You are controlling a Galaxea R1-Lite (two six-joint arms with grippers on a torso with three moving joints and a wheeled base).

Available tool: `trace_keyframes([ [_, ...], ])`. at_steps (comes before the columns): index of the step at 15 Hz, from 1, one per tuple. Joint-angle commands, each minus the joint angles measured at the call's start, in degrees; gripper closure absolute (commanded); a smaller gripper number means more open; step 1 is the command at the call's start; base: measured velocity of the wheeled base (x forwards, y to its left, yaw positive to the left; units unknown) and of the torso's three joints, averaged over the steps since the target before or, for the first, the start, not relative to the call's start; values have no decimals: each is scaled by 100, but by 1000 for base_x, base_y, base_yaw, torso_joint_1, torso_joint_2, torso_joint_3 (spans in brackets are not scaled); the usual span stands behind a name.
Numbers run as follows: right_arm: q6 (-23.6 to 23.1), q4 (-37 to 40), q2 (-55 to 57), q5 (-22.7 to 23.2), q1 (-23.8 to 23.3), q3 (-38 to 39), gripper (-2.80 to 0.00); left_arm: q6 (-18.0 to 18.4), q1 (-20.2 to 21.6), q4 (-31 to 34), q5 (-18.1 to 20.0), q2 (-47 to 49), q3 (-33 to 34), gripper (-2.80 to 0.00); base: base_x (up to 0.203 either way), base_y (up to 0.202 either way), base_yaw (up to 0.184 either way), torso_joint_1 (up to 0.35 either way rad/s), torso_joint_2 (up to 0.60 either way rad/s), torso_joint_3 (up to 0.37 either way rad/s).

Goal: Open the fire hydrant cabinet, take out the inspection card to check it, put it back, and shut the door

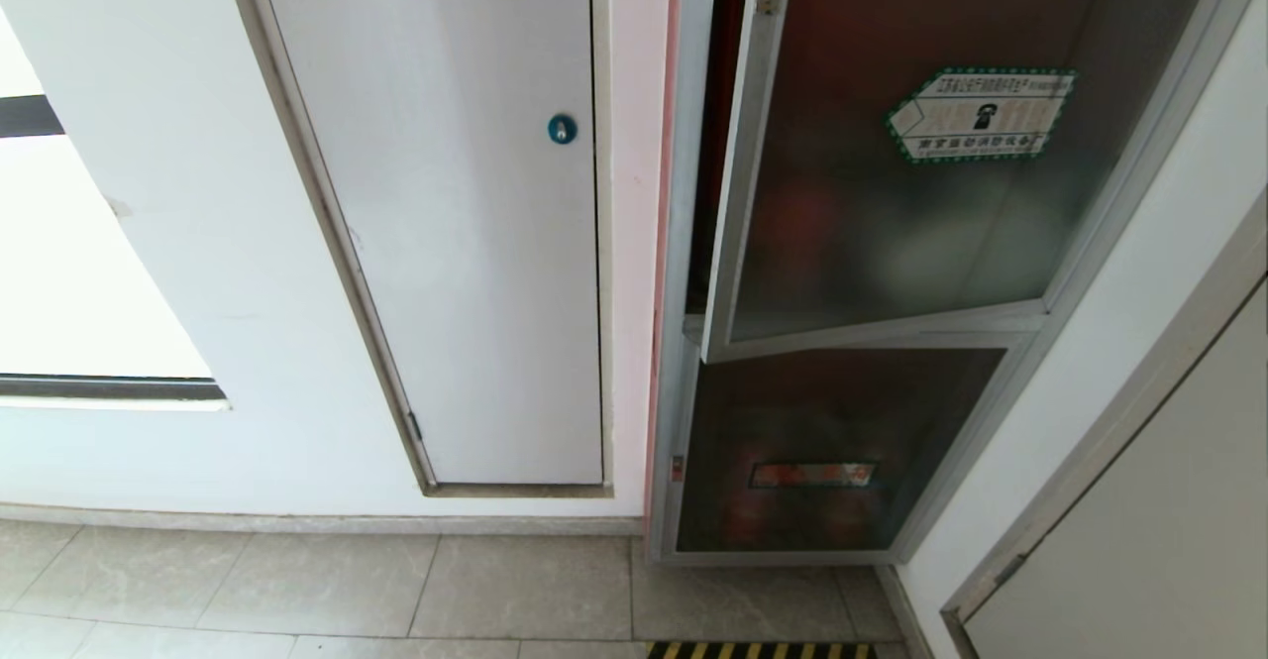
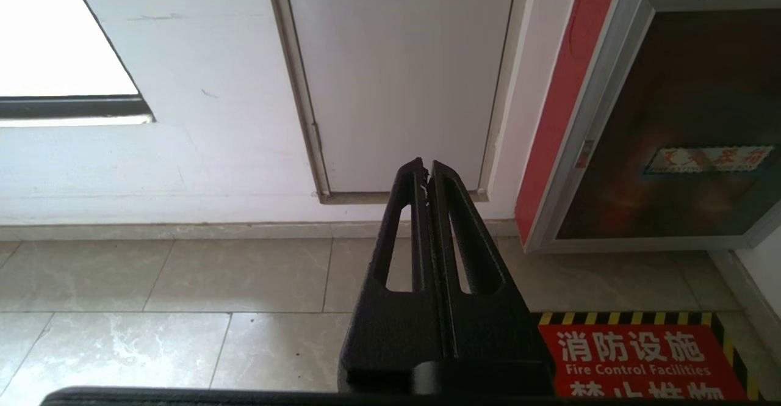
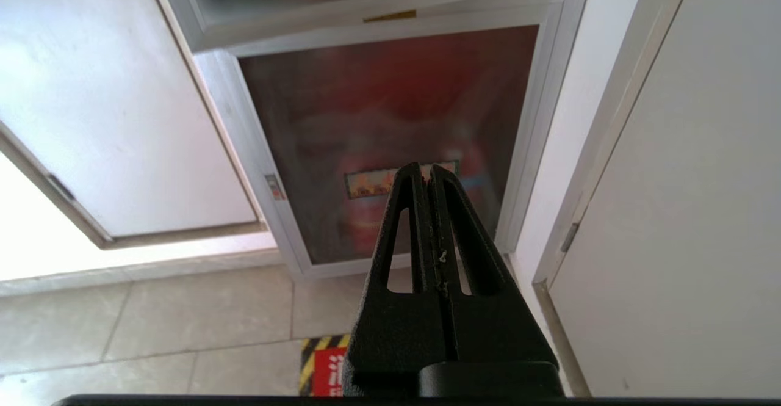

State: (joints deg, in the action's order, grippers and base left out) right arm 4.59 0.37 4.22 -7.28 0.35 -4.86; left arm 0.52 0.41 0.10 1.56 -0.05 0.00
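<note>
The silver-framed fire hydrant cabinet [image 1: 684, 243] stands in the wall right of centre. Its door [image 1: 892, 193], dark frosted glass with a green-bordered telephone sticker [image 1: 981, 114], hangs slightly ajar, its left edge off the frame with a dark gap behind it. The inspection card is hidden. Neither arm shows in the head view. My right gripper [image 3: 425, 168] is shut and empty, low in front of the cabinet's smaller bottom glass panel [image 3: 390, 137]. Over the floor tiles, my left gripper [image 2: 425, 165] is shut and empty, pointing at the wall below the white door [image 2: 396, 76].
A white door with a blue round lock [image 1: 562, 129] is left of the cabinet. Another white door [image 1: 1149, 530] stands on the right wall. A red floor sign with a yellow-black striped border [image 2: 640, 357] lies before the cabinet. A window [image 1: 59, 273] is far left.
</note>
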Motion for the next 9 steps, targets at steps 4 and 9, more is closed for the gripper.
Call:
trace_keyframes([
  [4,-319,-2,-413,403,0,341,0,0,2,-1,2,5,0,0,0,0,0,0,0,0],
  [9,-433,-2,-413,473,0,460,0,8,2,-1,2,5,0,0,0,0,0,0,0,0],
])
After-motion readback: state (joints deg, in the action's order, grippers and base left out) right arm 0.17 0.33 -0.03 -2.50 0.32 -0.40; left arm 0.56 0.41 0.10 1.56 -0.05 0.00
